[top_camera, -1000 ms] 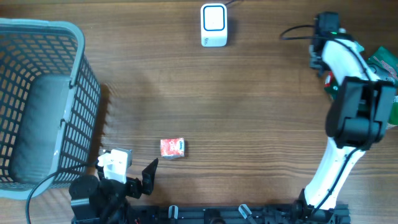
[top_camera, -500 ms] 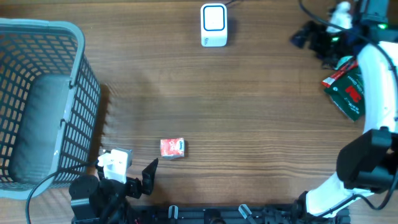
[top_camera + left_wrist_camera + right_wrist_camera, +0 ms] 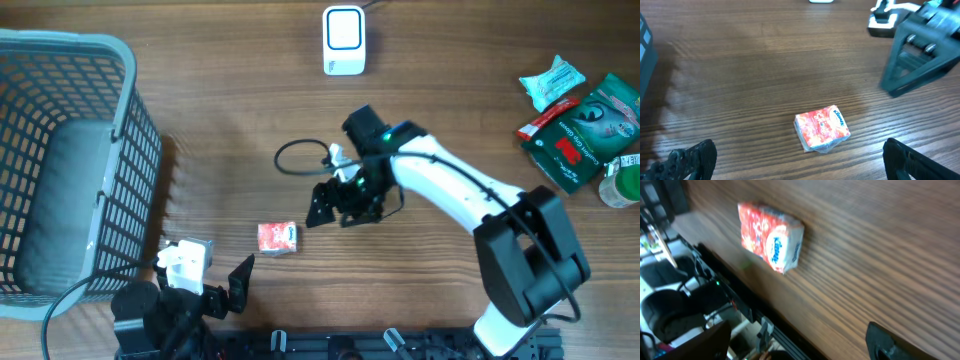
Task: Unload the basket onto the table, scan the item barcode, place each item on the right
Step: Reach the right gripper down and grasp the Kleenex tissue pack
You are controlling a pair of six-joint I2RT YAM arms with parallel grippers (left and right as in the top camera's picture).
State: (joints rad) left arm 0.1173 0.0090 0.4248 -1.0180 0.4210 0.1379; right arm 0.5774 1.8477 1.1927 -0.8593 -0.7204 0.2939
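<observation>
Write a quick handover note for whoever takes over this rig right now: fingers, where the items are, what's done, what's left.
Left gripper: fingers open, empty, at the near table edge, close to the tissue pack.
Right gripper: fingers open, empty, hovering beside the pack, not touching it.
The pack lies on the table; the scanner stands at the far edge.
Done: pack not yet picked up or scanned.
Left: grasp the pack and show its barcode to the scanner.

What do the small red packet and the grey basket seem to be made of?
The red packet is probably wrapped in thin plastic film: it is glossy, with crinkled edges that catch light. The grey basket looks like moulded plastic, matte, with a regular lattice wall.
</observation>
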